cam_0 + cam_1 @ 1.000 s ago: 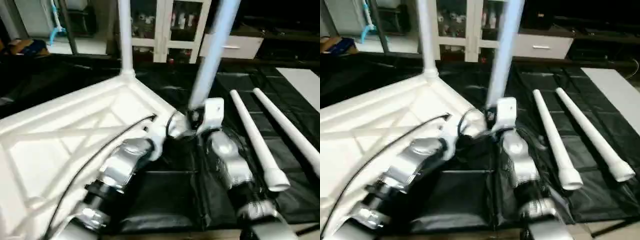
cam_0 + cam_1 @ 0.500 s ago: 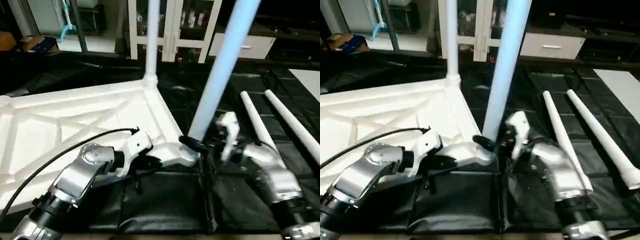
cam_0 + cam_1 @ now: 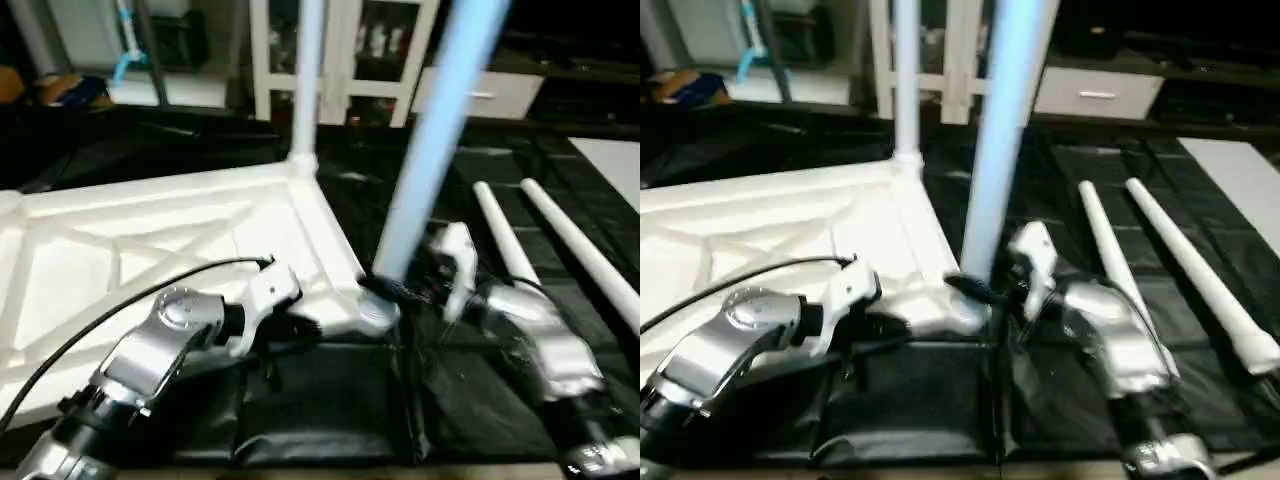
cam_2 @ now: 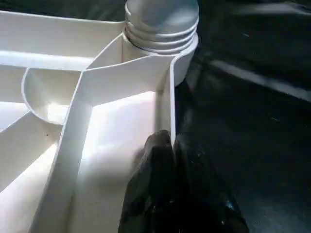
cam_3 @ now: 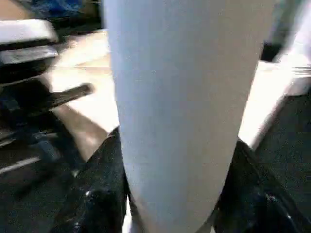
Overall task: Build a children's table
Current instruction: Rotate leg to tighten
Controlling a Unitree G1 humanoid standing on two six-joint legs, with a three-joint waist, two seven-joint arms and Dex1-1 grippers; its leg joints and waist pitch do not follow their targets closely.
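Two legs (image 3: 435, 140) upright, two flat.

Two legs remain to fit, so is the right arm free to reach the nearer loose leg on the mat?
Probably not yet: the right gripper is shut on the standing leg; the loose leg lies beside that forearm.

White square top (image 3: 150, 250) lay underside up, X-ribs showing, with one leg (image 3: 305, 80) upright in the far corner socket, another leg (image 3: 430, 140) standing at the near corner, two legs (image 3: 560, 250) lying alongside.
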